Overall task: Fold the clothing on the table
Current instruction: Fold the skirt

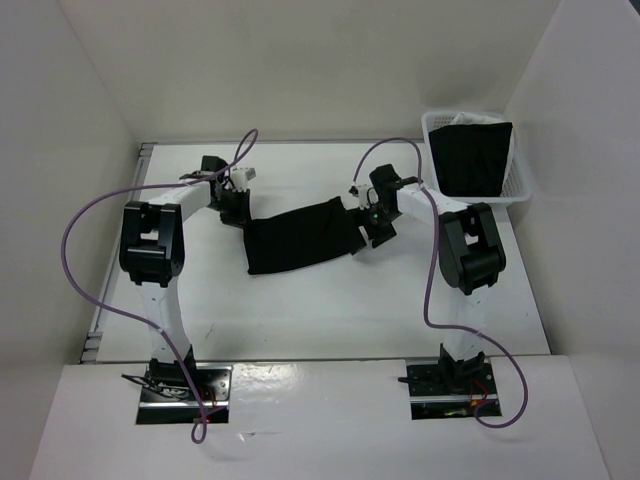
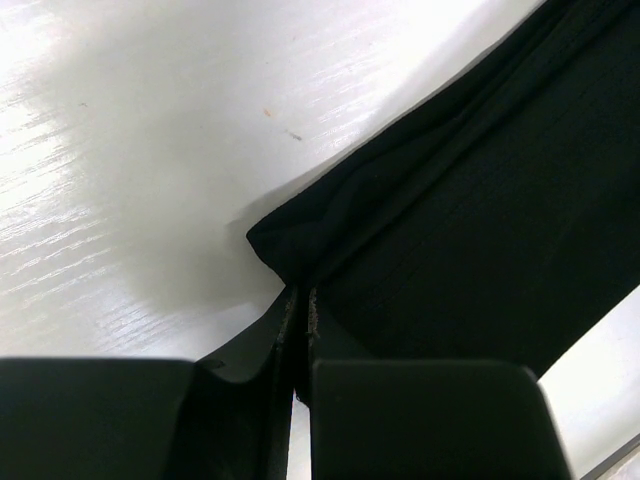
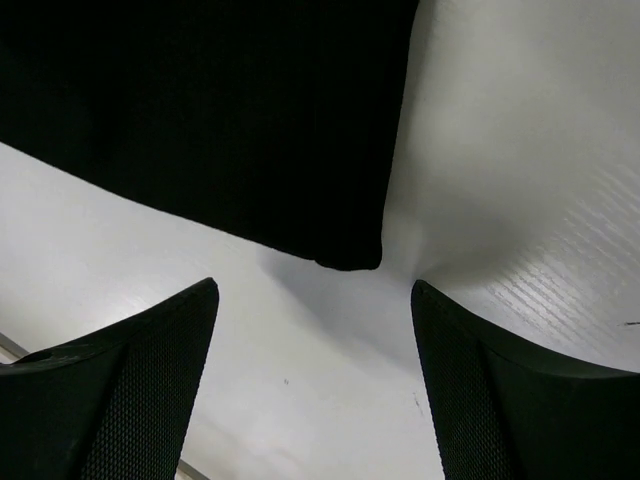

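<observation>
The clothing [image 1: 300,236], a plain black garment, lies stretched across the middle of the white table [image 1: 330,310]. My left gripper [image 1: 238,212] is shut on the garment's left corner; in the left wrist view the jaws pinch the gathered black fabric [image 2: 440,230] at its tip. My right gripper [image 1: 368,228] stands open just beyond the garment's right end. From the right wrist camera, the clothing's corner [image 3: 350,250] sits a little ahead of the wide-apart fingers [image 3: 150,380], with bare table between them.
A white mesh basket [image 1: 520,190] holding a black cloth [image 1: 470,158] stands at the back right. White wall panels close in the left, back and right. A thin metal rail [image 1: 100,320] runs along the table's left edge.
</observation>
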`<state>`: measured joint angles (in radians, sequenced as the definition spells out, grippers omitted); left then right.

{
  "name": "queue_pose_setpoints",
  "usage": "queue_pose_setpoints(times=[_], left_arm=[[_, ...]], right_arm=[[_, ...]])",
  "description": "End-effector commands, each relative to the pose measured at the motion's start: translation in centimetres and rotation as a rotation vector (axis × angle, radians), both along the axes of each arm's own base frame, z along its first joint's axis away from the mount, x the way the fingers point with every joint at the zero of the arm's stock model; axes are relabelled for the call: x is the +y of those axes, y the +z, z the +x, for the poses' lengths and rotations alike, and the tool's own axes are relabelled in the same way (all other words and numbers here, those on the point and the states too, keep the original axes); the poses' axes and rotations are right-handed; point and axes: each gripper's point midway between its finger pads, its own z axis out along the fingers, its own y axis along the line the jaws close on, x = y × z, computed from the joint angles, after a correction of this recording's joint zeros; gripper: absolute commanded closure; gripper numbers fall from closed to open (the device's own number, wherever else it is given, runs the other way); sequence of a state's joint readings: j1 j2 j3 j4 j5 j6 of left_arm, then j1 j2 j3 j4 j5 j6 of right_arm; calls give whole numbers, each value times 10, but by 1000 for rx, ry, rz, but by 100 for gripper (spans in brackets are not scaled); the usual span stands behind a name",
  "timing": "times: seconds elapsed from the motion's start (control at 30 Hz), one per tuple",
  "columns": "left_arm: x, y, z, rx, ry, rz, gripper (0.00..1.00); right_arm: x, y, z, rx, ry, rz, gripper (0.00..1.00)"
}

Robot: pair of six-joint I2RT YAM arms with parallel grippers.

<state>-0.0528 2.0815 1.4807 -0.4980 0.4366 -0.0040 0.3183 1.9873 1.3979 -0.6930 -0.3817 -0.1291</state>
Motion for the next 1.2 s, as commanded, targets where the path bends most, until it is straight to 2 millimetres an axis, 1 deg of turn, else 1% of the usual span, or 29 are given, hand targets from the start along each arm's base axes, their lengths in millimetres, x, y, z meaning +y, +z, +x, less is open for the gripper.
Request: queue_pose_setpoints(times=[0.0,0.07,0.1,0.13,0.2,0.23,0.3,0.33,0.4,0.53,0.57,0.67,0.7,0.77,0.8,0.87,0.97,1.0,1.1,1.13,1.17], left_arm=[[0,14,-6,-8,-8,-21,97],[-2,15,-6,-8,-11,-30,97],[-2,15,-6,-8,-11,-30,97],[-2,15,-6,-8,-11,-30,97],[-2,15,-6,-8,-11,-30,97],[-2,12,-9,1,-11,-30,97],[-2,12,-9,1,-11,-30,97],[-2,12,-9,1,-11,-30,97],[-2,16,-8,-8,-11,-30,97],[-3,16,-9,-7,-15,-38,97],[-3,16,-9,-7,-15,-38,97],[-3,16,-9,-7,-15,-38,97],[-3,16,-9,-7,-15,-38,97],[-3,16,-9,-7,-15,-38,97],[-3,16,-9,-7,-15,-38,97],[-3,16,-9,-7,-15,-38,97],[-3,16,-9,-7,-15,-38,97],[-3,16,-9,-7,-15,-38,97],[-3,16,-9,-7,-15,-38,97],[-3,14,-12,2,-15,-38,97],[-3,14,-12,2,-15,-38,97]], right_arm=[[12,15,28,-102,-1,25,18],[12,17,32,-110,-14,22,18],[14,22,37,-130,-14,29,18],[14,18,36,-117,-23,28,19],[15,21,39,-125,-23,31,19],[15,17,39,-117,-23,28,19],[15,20,44,-137,-27,26,22],[15,20,44,-137,-27,26,22],[15,16,43,-128,-26,23,28],[13,16,44,-131,-30,15,29],[12,13,44,-134,-34,6,29],[14,12,43,-138,-27,-5,30],[17,8,41,-130,-18,-7,30],[16,8,41,-133,-21,-15,30],[20,8,39,-133,-10,-15,30],[16,4,38,-132,-18,-38,30],[19,0,36,-123,-8,-41,31],[18,-2,33,-115,-8,-44,34],[17,-3,34,-118,-11,-52,40],[15,-3,35,-122,-16,-64,44],[14,-7,34,-114,-15,-68,46]])
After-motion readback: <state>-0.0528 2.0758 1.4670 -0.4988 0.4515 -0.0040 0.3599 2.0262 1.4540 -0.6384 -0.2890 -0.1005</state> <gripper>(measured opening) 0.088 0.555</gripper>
